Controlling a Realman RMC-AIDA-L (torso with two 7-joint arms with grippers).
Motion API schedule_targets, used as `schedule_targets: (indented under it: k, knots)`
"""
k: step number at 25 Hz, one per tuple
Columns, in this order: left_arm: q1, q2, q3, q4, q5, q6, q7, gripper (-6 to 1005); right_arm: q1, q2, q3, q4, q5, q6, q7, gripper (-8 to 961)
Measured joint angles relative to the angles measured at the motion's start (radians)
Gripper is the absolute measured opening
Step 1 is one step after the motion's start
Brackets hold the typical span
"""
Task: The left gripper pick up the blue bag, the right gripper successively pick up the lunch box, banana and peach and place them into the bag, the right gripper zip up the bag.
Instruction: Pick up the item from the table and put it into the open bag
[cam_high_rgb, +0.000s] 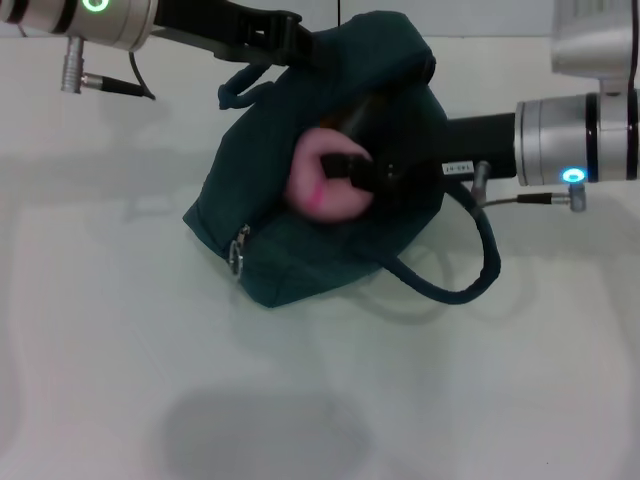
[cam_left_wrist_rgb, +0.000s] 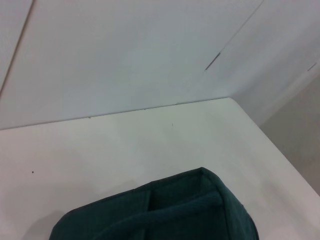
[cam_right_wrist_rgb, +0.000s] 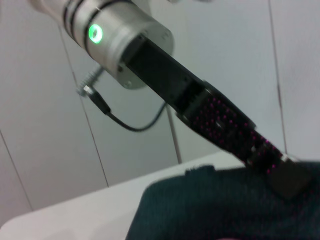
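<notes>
The blue bag (cam_high_rgb: 300, 250) stands tilted on the white table, its upper edge lifted. My left gripper (cam_high_rgb: 300, 45) comes in from the upper left and is shut on the bag's top edge by one loop handle. My right gripper (cam_high_rgb: 352, 170) reaches in from the right and is shut on the pink peach (cam_high_rgb: 318, 185), holding it at the bag's opening. The bag's top shows in the left wrist view (cam_left_wrist_rgb: 175, 210). In the right wrist view the bag (cam_right_wrist_rgb: 210, 205) lies under the left gripper (cam_right_wrist_rgb: 285, 177). The lunch box and banana are out of view.
The silver zipper ring pull (cam_high_rgb: 238, 255) hangs at the bag's front left corner. The second loop handle (cam_high_rgb: 470, 280) trails on the table (cam_high_rgb: 400, 400) to the right. A wall and the table's far corner (cam_left_wrist_rgb: 230, 100) show behind the bag.
</notes>
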Motion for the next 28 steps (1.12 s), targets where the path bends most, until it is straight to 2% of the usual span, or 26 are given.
schedule_targets:
  k: [4,7,11,15,22,28]
  knots:
    - [0.002,0.000,0.000,0.000,-0.001,0.000,0.000,49,0.002,0.002,0.004,-0.004,-0.036,0.020,0.024,57]
    - [0.004,0.000,0.000,0.000,-0.002,-0.001,0.000,49,-0.032,0.009,0.003,-0.041,-0.032,0.120,0.010,57]
    - [0.004,-0.001,0.000,0.000,-0.002,-0.001,0.000,49,-0.074,0.011,-0.051,-0.095,0.005,0.232,-0.036,57]
    - [0.007,-0.001,0.000,0.002,-0.003,-0.001,-0.004,50,-0.107,0.009,-0.074,-0.140,0.011,0.255,-0.038,57]
    - [0.007,-0.002,0.000,0.000,-0.004,0.000,-0.008,50,-0.088,-0.010,-0.055,-0.141,0.003,0.000,0.060,57]
    - [0.006,-0.002,0.000,0.000,-0.004,0.001,-0.009,50,-0.074,-0.008,-0.030,-0.152,0.003,-0.102,0.107,57]
